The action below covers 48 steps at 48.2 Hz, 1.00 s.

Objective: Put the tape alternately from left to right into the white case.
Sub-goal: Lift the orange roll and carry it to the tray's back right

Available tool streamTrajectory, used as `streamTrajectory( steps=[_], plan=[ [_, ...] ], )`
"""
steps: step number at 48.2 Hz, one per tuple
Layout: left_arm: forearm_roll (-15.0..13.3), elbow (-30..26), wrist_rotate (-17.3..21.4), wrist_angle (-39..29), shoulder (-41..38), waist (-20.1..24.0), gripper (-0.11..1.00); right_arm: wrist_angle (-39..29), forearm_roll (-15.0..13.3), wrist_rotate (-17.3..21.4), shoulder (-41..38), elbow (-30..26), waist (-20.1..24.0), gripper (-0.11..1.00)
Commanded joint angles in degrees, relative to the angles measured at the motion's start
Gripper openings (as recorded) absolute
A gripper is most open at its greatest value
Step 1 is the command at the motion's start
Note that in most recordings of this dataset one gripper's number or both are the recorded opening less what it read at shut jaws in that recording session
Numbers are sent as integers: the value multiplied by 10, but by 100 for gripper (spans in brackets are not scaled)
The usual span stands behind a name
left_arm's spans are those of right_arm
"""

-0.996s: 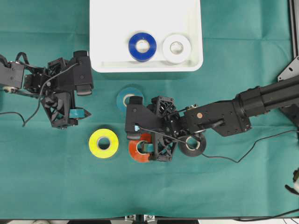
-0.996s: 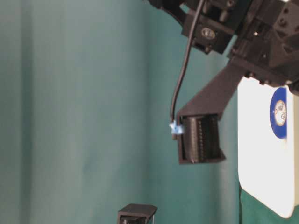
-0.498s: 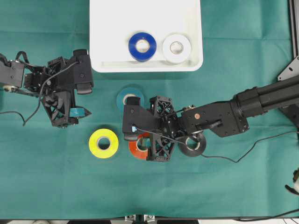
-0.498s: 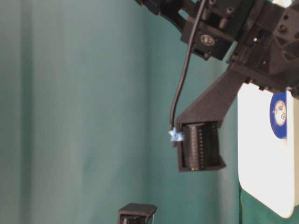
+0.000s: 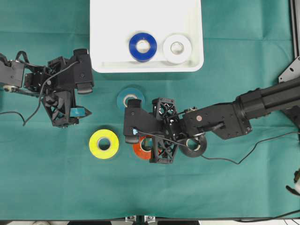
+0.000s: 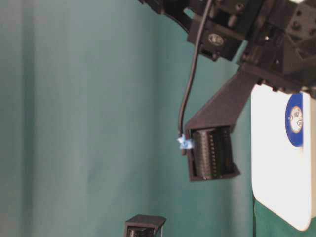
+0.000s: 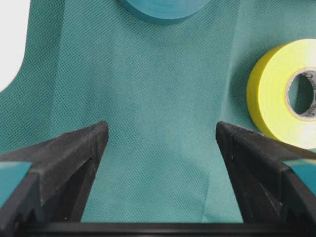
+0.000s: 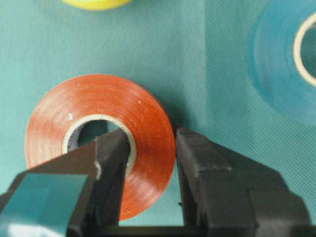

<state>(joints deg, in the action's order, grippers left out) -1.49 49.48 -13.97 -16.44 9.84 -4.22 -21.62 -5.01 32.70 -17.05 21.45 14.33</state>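
A robotics lab bench: a green cloth (image 5: pixel 47 178) covers the table, two black robot arms (cables trailing) work over it, and aluminium framing (image 5: pixel 294 28) edges it.

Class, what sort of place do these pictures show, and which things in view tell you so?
Probably a robotics lab bench set up for a sorting exercise. Two black robot arms work over a green cloth; the right hand grips an orange-red roll, and a white case already holds a blue roll and a white roll.
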Motion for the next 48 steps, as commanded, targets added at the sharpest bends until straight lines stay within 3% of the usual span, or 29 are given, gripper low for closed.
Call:
streamTrajectory(
  steps=[1, 13, 20, 31, 48],
  plan=[
    [0, -7, 2, 3, 7, 4, 68, -11, -2, -3, 45, -5, 3, 28],
    [0, -4, 2, 3, 7, 3, 68, -40, -44, 3, 122, 29, -6, 28],
    [0, -4, 2, 3, 8, 3, 68, -41, -54, 2, 155, 50, -26, 28],
    [0, -4, 1, 3, 8, 3, 68, -50, -61, 2, 187, 77, -78, 28],
    [0, -4, 0, 3, 8, 4, 68, -50, -105, 0, 221, 104, -166, 28]
  ],
)
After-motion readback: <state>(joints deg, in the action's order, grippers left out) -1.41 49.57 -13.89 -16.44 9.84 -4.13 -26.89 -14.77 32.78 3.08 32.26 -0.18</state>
